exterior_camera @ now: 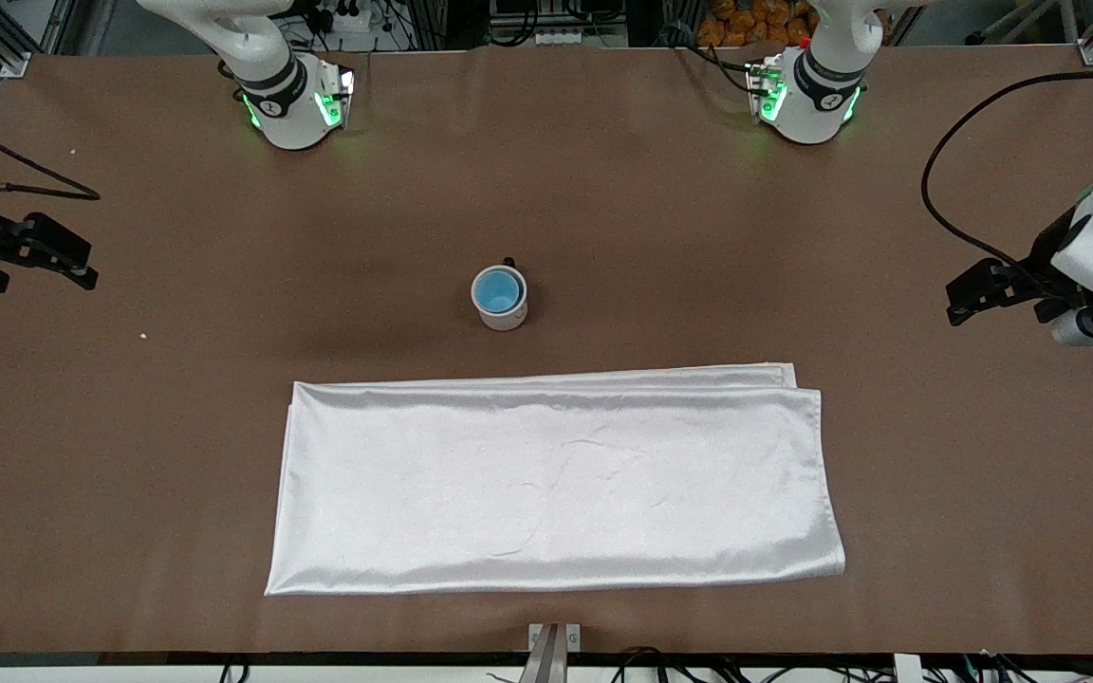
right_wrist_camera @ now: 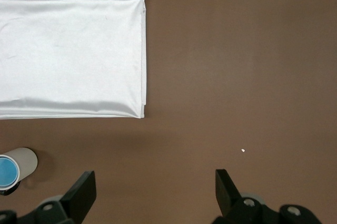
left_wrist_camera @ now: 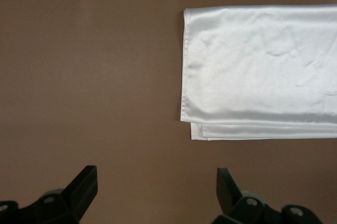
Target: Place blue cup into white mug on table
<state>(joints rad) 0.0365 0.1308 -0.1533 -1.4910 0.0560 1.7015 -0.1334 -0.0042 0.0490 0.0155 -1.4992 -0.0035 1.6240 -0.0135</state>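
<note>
Blue cup [exterior_camera: 497,289] sat nested inside white mug [exterior_camera: 505,307] mid-desk [exterior_camera: 176,379], farther from the front camera than the cloth [exterior_camera: 556,479]. Judged done: left tool [exterior_camera: 969,292] and right tool [exterior_camera: 58,254] were parked over their own desk ends, both spread wide and empty, clear of the mug.

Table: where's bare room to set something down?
Bare table lies at both ends of the white cloth, under the open left gripper and open right gripper. Tightest: the strip between the cloth and the white mug holding the blue cup.

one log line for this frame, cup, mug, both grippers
blue cup: inside white mug | left gripper: open, empty, table end | right gripper: open, empty, table end
</note>
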